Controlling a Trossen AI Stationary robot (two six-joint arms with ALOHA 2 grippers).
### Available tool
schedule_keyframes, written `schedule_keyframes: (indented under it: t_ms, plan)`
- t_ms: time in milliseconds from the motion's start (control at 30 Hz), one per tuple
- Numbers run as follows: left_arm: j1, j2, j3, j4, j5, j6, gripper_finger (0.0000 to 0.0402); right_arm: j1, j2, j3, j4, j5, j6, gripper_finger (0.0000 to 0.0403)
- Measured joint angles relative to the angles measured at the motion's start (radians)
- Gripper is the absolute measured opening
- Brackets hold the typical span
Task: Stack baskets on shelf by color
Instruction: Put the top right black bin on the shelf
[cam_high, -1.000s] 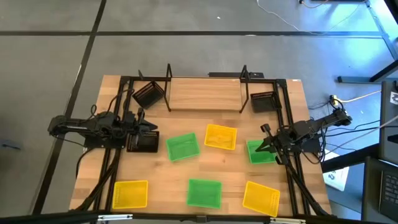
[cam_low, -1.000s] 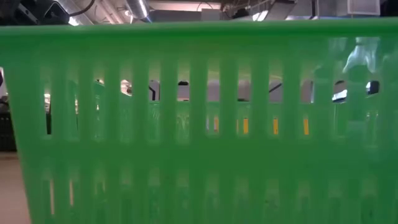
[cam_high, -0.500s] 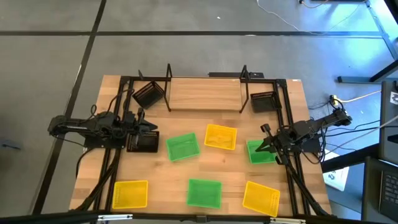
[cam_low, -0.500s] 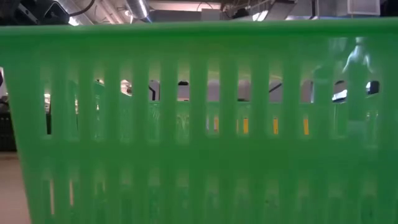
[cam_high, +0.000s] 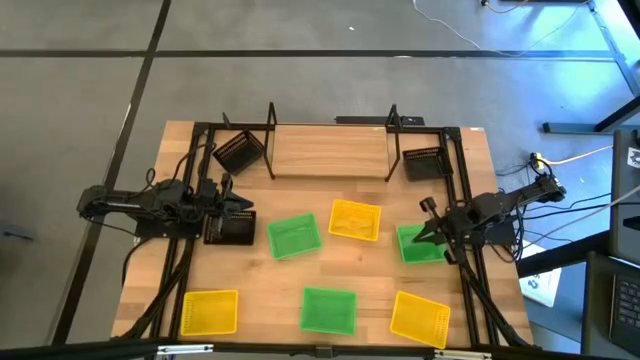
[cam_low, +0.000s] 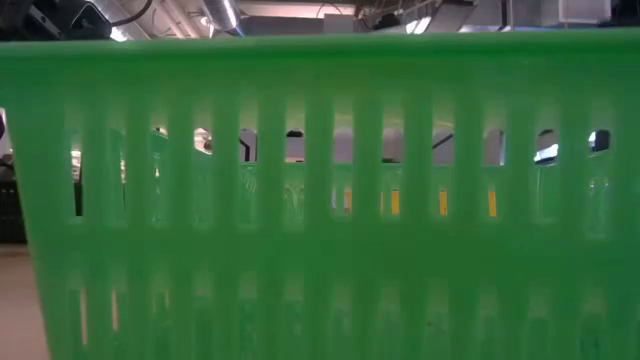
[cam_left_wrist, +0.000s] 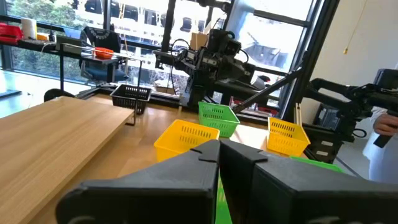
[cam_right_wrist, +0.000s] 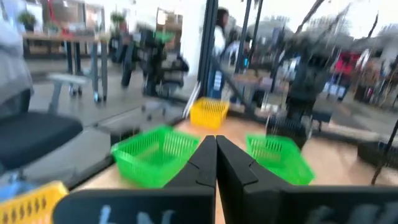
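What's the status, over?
Left hand shut, over a black basket. Right hand shut, over a green basket. Shelf holds no baskets. Nothing blocking.

A robotics lab: test table (cam_high: 370, 275) on concrete floor, loose cables (cam_high: 470, 35), glass-walled workbenches (cam_left_wrist: 68, 46) behind.

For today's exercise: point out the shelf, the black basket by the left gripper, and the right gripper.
shelf (cam_high: 330, 150), high view, on its pale wooden board.
black basket (cam_high: 231, 231), high view, on its mesh floor.
right gripper (cam_high: 421, 232), high view, between its fingertips.
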Motion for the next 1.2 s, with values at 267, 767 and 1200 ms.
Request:
schedule_keyframes:
  t_ms: [267, 767, 1200]
  plan:
    - [0.000, 0.000, 0.000, 0.000, 0.000, 0.000, 0.0004, 0.000, 0.043, 0.167, -0.054, 0.112, 0.028, 0.0000]
    - [0.000, 0.000, 0.000, 0.000, 0.000, 0.000, 0.0004, -0.019, 0.760, 1.055, -0.791, 0.608, 0.252, 0.0000]
    - [0.000, 0.000, 0.000, 0.000, 0.000, 0.000, 0.0004, -0.351, 1.241, 1.571, -1.684, 0.357, 1.035, 0.0000]
